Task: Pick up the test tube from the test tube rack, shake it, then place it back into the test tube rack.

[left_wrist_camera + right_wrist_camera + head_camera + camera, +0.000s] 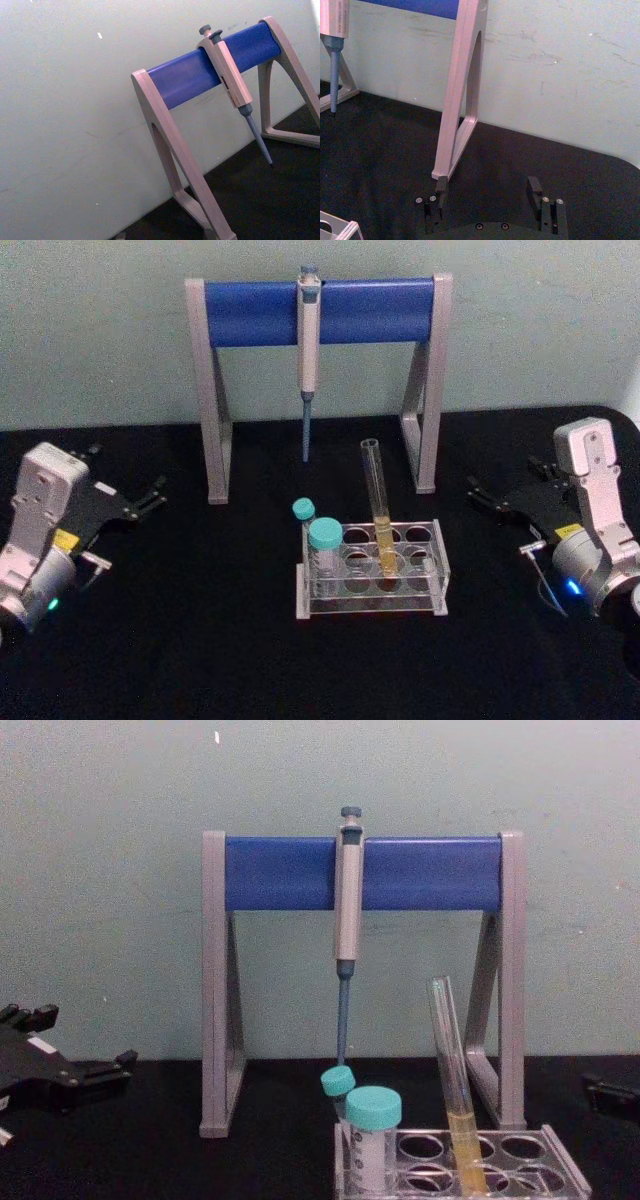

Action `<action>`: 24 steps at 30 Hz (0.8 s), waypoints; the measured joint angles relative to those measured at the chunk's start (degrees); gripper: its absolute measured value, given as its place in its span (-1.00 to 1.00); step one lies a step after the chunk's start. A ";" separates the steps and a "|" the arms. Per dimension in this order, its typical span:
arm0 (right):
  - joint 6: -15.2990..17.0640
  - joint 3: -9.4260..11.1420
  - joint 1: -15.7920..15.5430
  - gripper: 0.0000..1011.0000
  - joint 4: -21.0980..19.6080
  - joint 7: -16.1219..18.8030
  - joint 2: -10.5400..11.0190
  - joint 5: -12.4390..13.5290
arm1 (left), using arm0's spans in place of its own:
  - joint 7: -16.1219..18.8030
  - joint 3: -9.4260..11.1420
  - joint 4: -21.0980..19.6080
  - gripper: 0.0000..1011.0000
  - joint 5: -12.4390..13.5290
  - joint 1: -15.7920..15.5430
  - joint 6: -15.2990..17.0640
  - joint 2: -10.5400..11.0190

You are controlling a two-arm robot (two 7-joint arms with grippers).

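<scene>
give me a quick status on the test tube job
Left tool and right tool both open, held above the table either side. Test tube leaning in the test tube rack, untouched. Two teal-capped vials share the rack's left end.

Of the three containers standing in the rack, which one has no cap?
The tall test tube with yellow liquid, leaning in the rack. The two short vials beside it both have teal caps.
</scene>
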 joint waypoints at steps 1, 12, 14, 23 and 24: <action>-0.01 0.00 0.00 0.98 -0.01 -0.01 0.01 0.00 | 0.00 0.00 0.00 0.98 0.00 0.00 0.00 0.00; -0.02 0.00 0.00 0.98 -0.03 -0.04 0.02 0.01 | 0.00 0.00 0.00 0.98 0.00 0.00 0.00 0.00; -0.02 0.00 0.00 0.98 -0.03 -0.04 0.02 0.01 | 0.00 0.00 0.00 0.98 0.00 0.00 0.00 0.00; -0.02 0.00 0.00 0.98 -0.03 -0.04 0.02 0.01 | 0.00 0.00 0.00 0.98 0.00 0.00 0.00 0.00; -0.02 0.00 0.00 0.98 -0.03 -0.04 0.02 0.01 | 0.00 0.00 0.00 0.98 0.00 0.00 0.00 0.00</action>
